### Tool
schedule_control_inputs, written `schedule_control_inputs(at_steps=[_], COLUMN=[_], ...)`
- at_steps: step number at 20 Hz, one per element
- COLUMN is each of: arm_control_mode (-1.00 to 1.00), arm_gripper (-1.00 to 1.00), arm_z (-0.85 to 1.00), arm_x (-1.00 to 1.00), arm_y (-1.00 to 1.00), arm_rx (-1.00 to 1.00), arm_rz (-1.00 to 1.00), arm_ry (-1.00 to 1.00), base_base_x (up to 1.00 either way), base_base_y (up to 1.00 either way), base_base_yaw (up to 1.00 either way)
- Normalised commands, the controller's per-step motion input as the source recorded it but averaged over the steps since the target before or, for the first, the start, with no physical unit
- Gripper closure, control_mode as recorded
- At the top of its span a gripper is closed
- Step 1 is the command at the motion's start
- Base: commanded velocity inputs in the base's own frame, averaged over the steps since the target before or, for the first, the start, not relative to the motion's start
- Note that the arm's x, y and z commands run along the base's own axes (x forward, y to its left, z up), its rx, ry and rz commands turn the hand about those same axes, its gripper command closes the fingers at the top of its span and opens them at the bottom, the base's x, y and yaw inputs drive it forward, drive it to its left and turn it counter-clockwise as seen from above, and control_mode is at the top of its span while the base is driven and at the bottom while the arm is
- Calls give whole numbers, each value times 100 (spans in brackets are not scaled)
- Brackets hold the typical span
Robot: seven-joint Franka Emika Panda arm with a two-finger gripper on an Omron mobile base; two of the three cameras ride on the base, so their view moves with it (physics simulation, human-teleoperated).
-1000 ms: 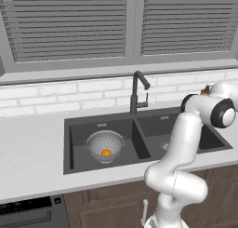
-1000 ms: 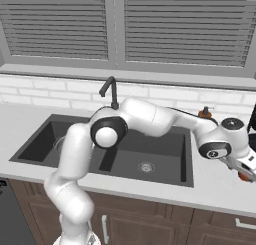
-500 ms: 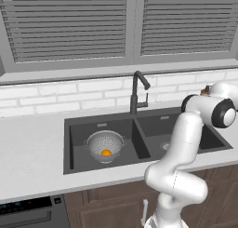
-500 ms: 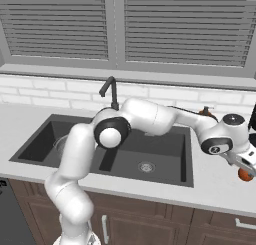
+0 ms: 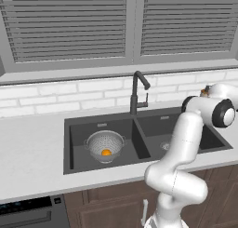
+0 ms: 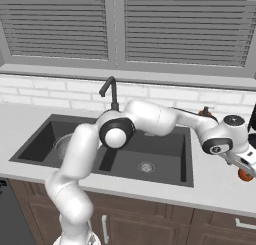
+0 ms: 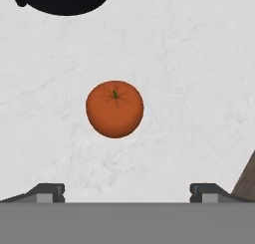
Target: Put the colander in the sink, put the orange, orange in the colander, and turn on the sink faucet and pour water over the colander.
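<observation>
Even flat rendered light, soft shadows, slightly blurry

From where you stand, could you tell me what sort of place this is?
A rendered home kitchen, most likely: a dark double-basin sink with a tall faucet is set in a pale counter under a shuttered window, with wood cabinets below.

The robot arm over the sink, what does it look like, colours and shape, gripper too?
The arm is glossy white, built of thick rounded tube segments, with round dark caps at the joints, one ringed in black with a white centre. It rises from a bulbous white base. The gripper ends in two small dark grey, blocky fingertips. A small marking can be made out on the wrist joint.
</observation>
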Motion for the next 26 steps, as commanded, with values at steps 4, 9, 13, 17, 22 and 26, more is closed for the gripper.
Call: schedule_control_inputs(at_steps=[4,9,13,17,22,26], arm_control_mode=[-100,-100,-100,-100,-100,-100], arm_gripper=[-100,-100,-100,-100,-100,-100], arm_z=[-7,-5,-17,-23,-22,-17], arm_x=[34,26,22,15,11,-2], arm_y=[-15,-17,-19,-28,-24,-15], arm_rx=[6,5,6,1,0,0], arm_rz=[0,0,0,0,0,0], arm_ry=[3,1,8,7,4,0], base_base_x=[0,0,0,0,0,0], base_base_y=[0,0,0,0,0,0], base_base_yaw=[0,0,0,0,0,0])
